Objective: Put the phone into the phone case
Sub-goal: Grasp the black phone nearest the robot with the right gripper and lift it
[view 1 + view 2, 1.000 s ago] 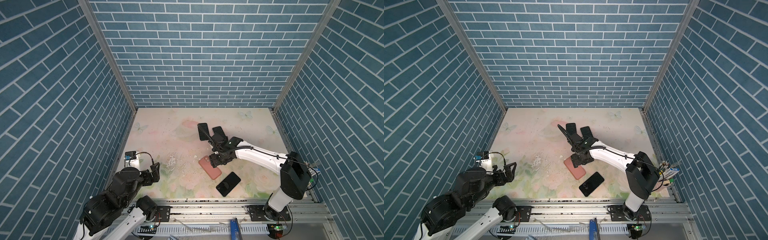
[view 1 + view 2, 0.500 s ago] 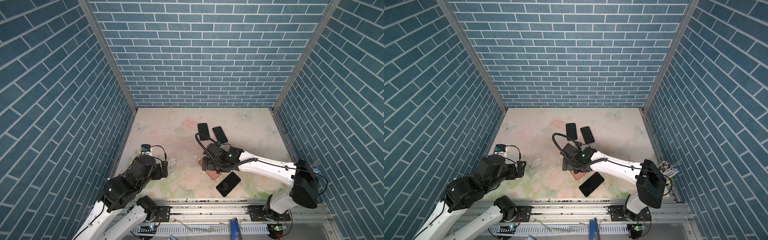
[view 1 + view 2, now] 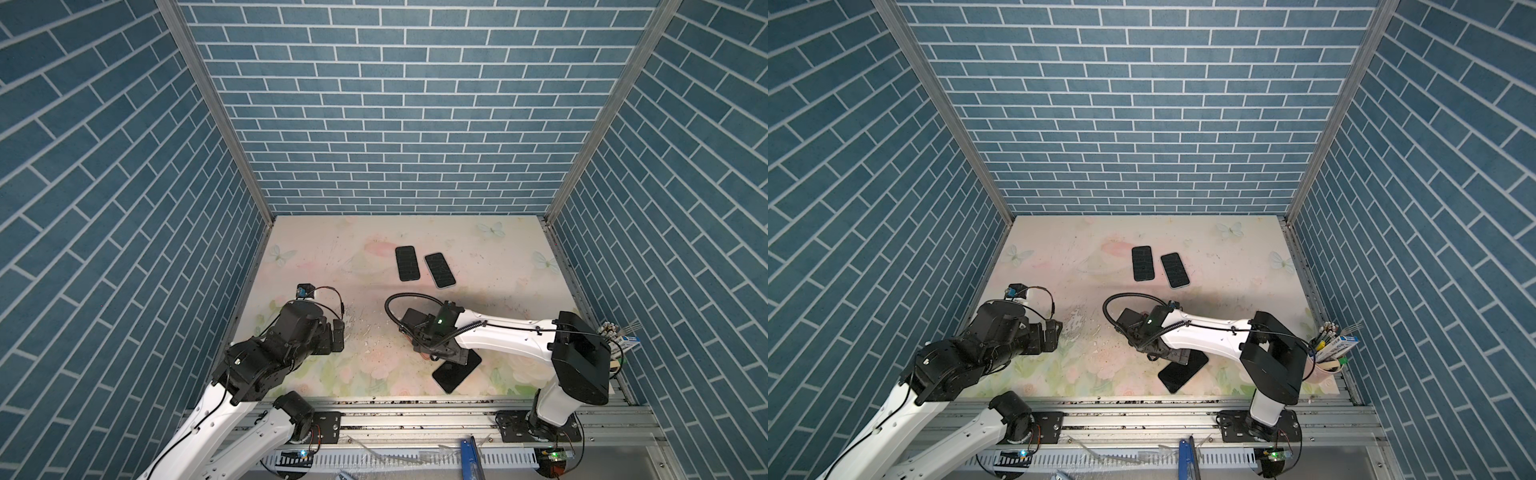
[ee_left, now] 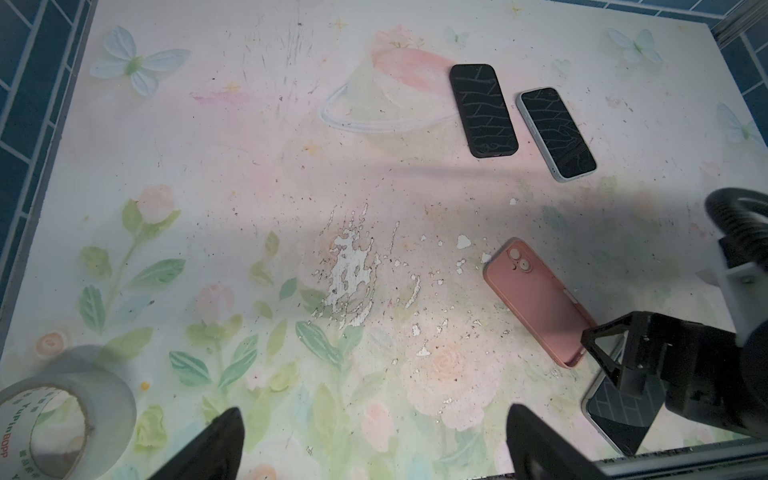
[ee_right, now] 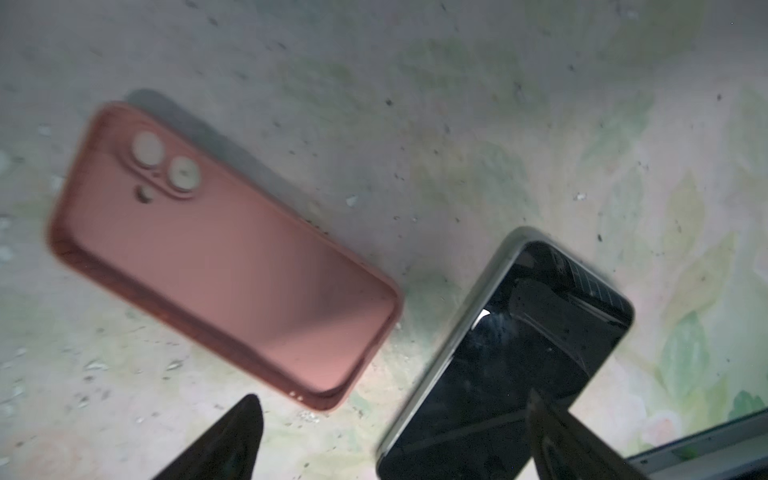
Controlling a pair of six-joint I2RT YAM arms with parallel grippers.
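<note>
Phone point(image 5: 498, 353) lies screen-up on the counter point(image 4: 249, 166) near its front edge, just beside but apart from the pink phone case point(image 5: 224, 266), which appears to lie hollow side up; the right hand point(image 5: 392, 411) hovers over both, jaws spread and empty, and the left hand point(image 4: 374, 415) is likewise spread. For a clean pickup, centre the right hand across the phone's long edges, lower it squarely, and close evenly so the phone does not twist. Red print on the tape roll point(image 4: 104, 386) appears to read "YuPin BOPP"; no other writing is legible.
</note>
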